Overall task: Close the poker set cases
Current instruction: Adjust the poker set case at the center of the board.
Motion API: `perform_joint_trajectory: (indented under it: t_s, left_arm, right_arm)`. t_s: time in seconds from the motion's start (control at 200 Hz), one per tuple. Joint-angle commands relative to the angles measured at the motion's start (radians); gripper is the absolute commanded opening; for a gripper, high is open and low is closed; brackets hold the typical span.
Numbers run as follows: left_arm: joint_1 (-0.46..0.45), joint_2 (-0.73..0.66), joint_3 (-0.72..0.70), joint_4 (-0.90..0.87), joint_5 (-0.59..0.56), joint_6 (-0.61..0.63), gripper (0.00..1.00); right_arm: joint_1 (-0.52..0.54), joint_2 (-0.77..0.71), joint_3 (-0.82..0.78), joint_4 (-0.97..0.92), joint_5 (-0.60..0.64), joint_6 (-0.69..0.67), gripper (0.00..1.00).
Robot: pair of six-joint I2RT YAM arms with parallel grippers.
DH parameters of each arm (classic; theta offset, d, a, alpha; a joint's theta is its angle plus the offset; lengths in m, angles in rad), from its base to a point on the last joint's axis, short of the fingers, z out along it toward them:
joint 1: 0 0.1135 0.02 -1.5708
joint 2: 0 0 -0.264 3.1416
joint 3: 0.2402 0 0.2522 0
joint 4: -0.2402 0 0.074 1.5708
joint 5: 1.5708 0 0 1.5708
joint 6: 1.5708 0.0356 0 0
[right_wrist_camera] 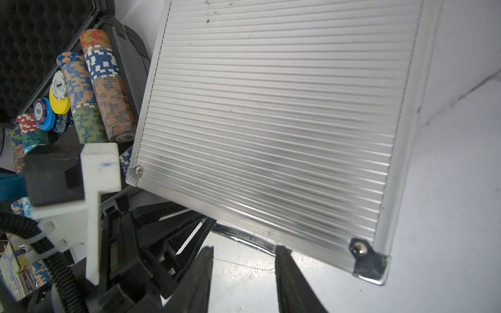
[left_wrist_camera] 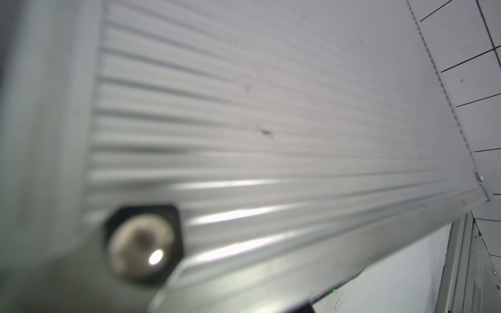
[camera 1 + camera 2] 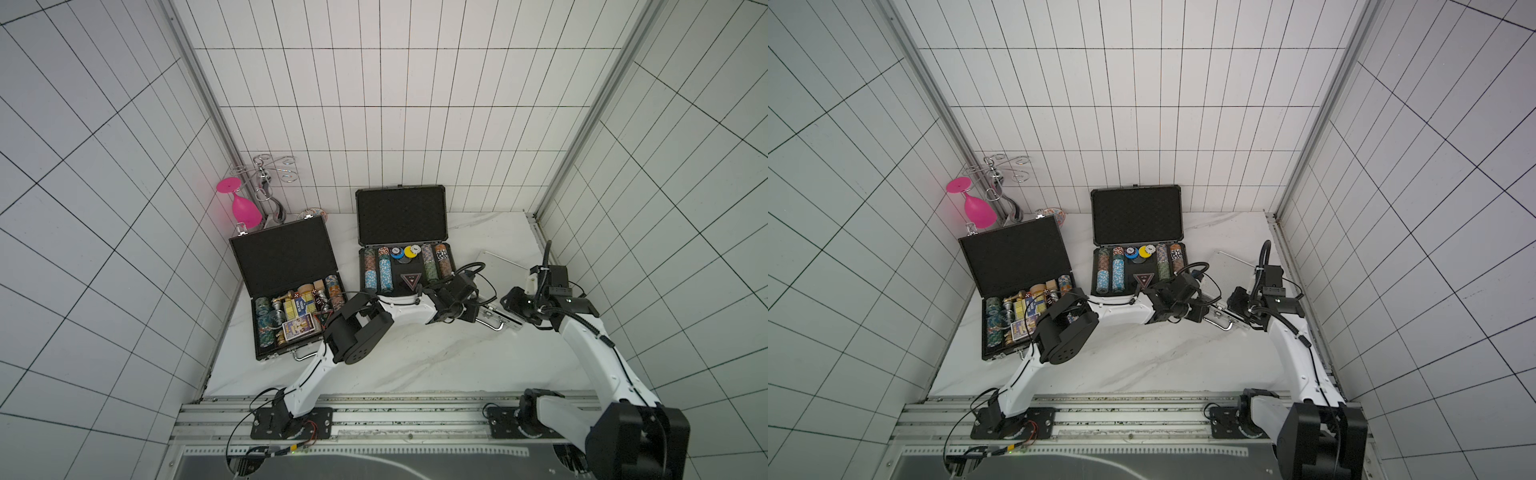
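R gripper (image 1: pixel 244 249) spread, empty; L gripper (image 3: pixel 478 311) unclear. Ribbed silver aluminium case (image 1: pixel 271 122) lid down; dark grey case (image 3: pixel 401 214), flat black case (image 3: pixel 286 259) unclosed.

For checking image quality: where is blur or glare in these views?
Left wrist view: silver case close, its corner rivet blurred, glare streaks on the ribs. Right wrist view: ribs sharp, right gripper dark. In both top views: sharp, evenly lit.

Silver case (image 2: pixel 271 108): seen very close, its ribbed panel filling most of the view.
Rivet (image 2: pixel 141 244): blurred, set in a black corner piece (image 2: pixel 169 214) at a case corner.
Tiled wall (image 2: pixel 474 67): seen beyond the case's edge.
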Motion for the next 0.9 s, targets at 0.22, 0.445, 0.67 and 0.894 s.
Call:
perform_joint_trajectory:
  t_s: [0.22, 0.445, 0.67, 0.894]
  left_arm:
    - [0.000, -0.027, 0.016, 0.175, -0.017, 0.004, 0.00]
    - [-0.001, -0.040, 0.016, 0.203, 0.021, -0.007, 0.00]
    - [-0.004, -0.114, 0.030, 0.206, 0.020, 0.015, 0.00]
    - [-0.006, -0.151, 0.019, 0.217, 0.032, 0.009, 0.00]
  right_arm:
    - [0.007, 0.001, 0.036, -0.044, 0.019, -0.017, 0.40]
    - [0.037, -0.051, 0.046, -0.115, 0.019, -0.026, 0.31]
    - [0.064, -0.066, 0.041, -0.158, -0.029, -0.045, 0.38]
    - [0.069, -0.033, -0.038, -0.052, -0.057, -0.017, 0.39]
